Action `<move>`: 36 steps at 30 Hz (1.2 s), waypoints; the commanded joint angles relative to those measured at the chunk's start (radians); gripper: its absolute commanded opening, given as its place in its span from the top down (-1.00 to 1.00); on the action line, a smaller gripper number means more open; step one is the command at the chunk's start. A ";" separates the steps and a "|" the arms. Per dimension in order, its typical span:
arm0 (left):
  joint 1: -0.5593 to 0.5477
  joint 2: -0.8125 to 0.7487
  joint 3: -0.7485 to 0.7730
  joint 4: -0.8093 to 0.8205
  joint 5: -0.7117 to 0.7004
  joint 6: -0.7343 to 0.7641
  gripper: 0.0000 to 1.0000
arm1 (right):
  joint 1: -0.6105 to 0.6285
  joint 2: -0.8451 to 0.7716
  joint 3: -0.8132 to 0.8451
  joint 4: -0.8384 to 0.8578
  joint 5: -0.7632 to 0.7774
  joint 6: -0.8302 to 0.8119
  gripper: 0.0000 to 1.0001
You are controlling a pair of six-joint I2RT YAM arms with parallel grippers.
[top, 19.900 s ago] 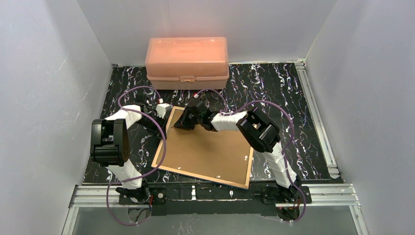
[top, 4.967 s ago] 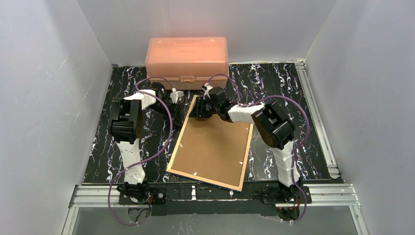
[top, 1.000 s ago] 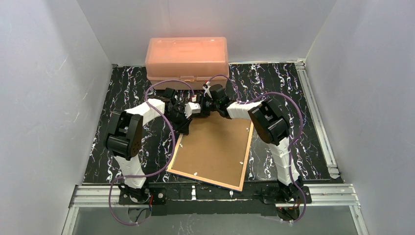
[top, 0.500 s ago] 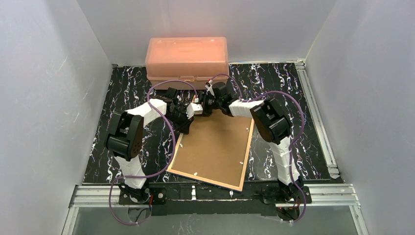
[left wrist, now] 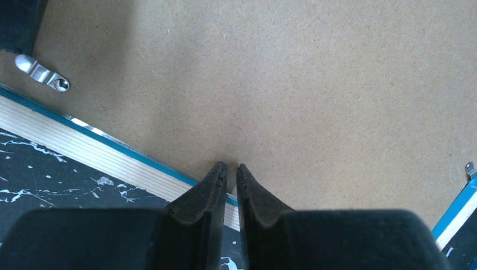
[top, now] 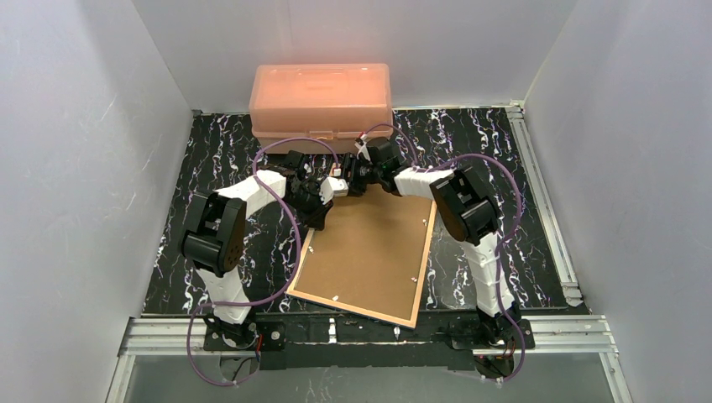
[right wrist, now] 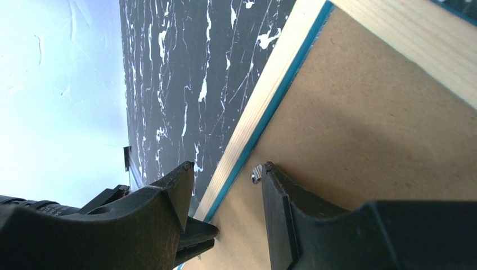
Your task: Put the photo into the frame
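High overview; wrist close-ups on frame [left wrist: 337, 84]

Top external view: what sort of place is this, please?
Most likely a robot test cell in a laboratory, not a home. Plain white walls enclose a black marbled tabletop, aluminium rails edge it, and the left arm and right arm are bolted at its near edge.

A black, white-veined table [top: 531, 168] carries the frame [top: 369, 260], lying askew and back-up near the middle, and a salmon-pink box [top: 321, 96] at the far edge.
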 commanded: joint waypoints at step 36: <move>0.002 -0.025 -0.061 0.031 -0.098 -0.012 0.77 | 0.068 -0.047 -0.022 0.089 0.055 0.006 -0.13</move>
